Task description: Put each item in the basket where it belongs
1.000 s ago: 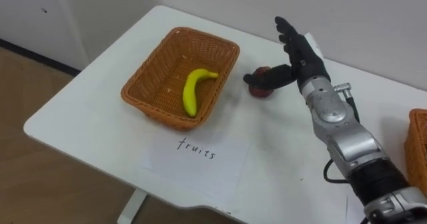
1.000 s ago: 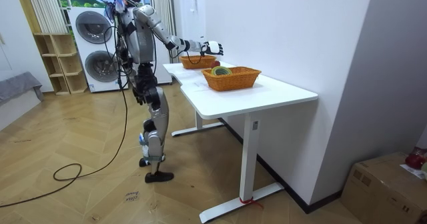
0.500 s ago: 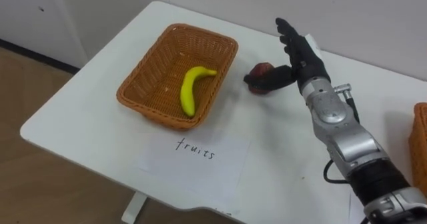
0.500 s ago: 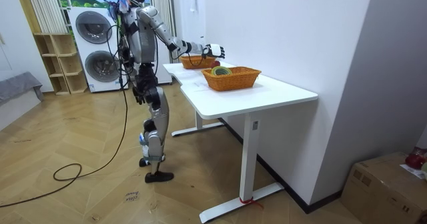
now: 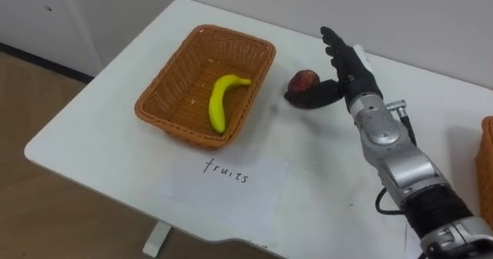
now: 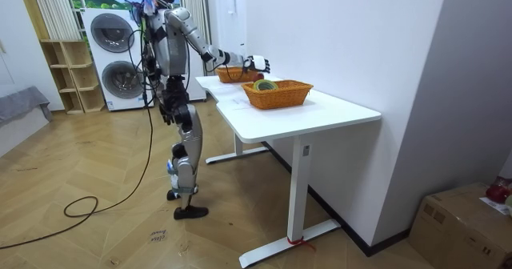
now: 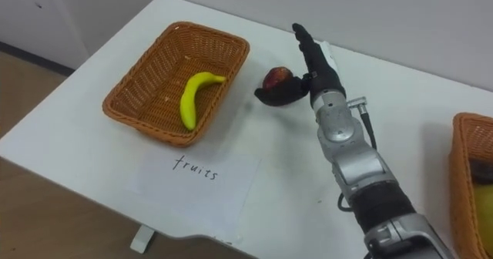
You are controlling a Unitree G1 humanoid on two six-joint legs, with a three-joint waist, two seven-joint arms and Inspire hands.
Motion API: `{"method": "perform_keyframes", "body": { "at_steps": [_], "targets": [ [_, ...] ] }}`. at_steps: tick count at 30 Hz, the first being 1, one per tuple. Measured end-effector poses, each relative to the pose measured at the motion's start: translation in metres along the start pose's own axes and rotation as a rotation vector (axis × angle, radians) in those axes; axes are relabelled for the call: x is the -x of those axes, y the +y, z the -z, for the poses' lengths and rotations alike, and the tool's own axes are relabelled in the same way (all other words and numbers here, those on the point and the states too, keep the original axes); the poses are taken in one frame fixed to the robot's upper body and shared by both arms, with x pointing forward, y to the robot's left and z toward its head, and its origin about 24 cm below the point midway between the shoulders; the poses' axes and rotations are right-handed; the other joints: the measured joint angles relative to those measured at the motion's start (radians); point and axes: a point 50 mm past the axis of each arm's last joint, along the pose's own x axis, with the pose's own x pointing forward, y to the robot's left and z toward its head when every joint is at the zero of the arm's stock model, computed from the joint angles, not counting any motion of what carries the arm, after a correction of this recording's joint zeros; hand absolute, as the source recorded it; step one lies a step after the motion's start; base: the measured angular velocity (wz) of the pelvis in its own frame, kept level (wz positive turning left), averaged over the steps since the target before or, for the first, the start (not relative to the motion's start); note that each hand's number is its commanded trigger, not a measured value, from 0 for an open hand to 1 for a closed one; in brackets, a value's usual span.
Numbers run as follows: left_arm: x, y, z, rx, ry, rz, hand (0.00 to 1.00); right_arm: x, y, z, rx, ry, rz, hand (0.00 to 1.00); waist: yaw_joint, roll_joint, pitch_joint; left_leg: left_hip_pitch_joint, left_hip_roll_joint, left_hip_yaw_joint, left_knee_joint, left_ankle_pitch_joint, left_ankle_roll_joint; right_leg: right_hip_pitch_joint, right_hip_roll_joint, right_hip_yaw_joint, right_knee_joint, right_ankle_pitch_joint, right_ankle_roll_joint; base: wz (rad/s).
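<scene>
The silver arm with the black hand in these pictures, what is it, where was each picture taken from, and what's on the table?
It is the right arm of a two-legged humanoid robot doing a sorting chore. Two pictures come from cameras in its head, looking down. The third comes from a camera across the room and shows the robot standing at the white table. On the table are a wicker basket holding a banana, a sheet of handwritten paper and a second basket. The right hand is open, fingers straight, with a dark red fruit, probably an apple, against its thumb. The fruit is resting on the table.
</scene>
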Motion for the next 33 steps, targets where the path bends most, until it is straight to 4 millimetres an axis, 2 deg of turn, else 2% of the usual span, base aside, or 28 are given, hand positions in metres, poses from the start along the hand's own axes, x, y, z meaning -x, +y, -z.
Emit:
{"method": "perform_keyframes", "body": {
  "at_steps": [4, 14, 21, 23, 25, 33],
  "targets": [
    [0.000, -0.001, -0.001, -0.012, -0.007, -0.004, 0.00, 0.001, 0.000, 0.013, 0.004, 0.056, -0.007, 0.00, -0.001, 0.001, 0.0013, -0.003, 0.000, 0.000, 0.000, 0.000, 0.000, -0.003, -0.001, 0.000, 0.000, 0.000, 0.000, 0.00],
    [-0.002, 0.001, -0.012, -0.020, -0.040, -0.007, 0.00, 0.002, 0.001, 0.016, 0.003, 0.065, -0.009, 0.00, 0.001, -0.001, 0.0028, -0.015, 0.001, 0.001, -0.002, 0.000, 0.000, -0.018, -0.001, -0.001, 0.000, 0.001, -0.001, 0.00],
    [-0.002, 0.001, -0.013, -0.020, -0.041, -0.005, 0.00, 0.002, 0.004, 0.017, 0.021, 0.064, -0.013, 0.00, 0.002, -0.005, 0.0113, -0.023, 0.001, 0.000, -0.002, 0.000, 0.000, -0.023, 0.000, -0.004, -0.001, 0.001, -0.001, 0.00],
    [-0.002, 0.001, -0.014, -0.019, -0.043, -0.005, 0.00, 0.003, 0.007, 0.018, 0.024, 0.068, -0.017, 0.00, 0.002, -0.006, 0.0116, -0.029, 0.001, 0.000, -0.001, 0.000, 0.000, -0.029, -0.001, -0.005, -0.001, 0.001, -0.001, 0.00],
    [-0.002, 0.001, -0.015, -0.019, -0.045, -0.005, 0.00, 0.004, 0.007, 0.029, 0.029, 0.113, -0.015, 0.00, 0.005, -0.008, 0.0108, -0.031, 0.000, 0.000, 0.000, 0.000, 0.000, -0.029, -0.001, -0.004, 0.000, 0.001, 0.000, 0.00],
    [-0.002, -0.001, -0.012, -0.023, -0.033, 0.002, 0.00, 0.004, 0.006, 0.029, 0.040, 0.104, -0.003, 0.00, 0.006, -0.003, 0.0119, -0.041, 0.000, 0.000, 0.008, 0.000, 0.000, -0.033, -0.001, -0.010, 0.000, 0.002, 0.000, 0.01]
  ]
}}
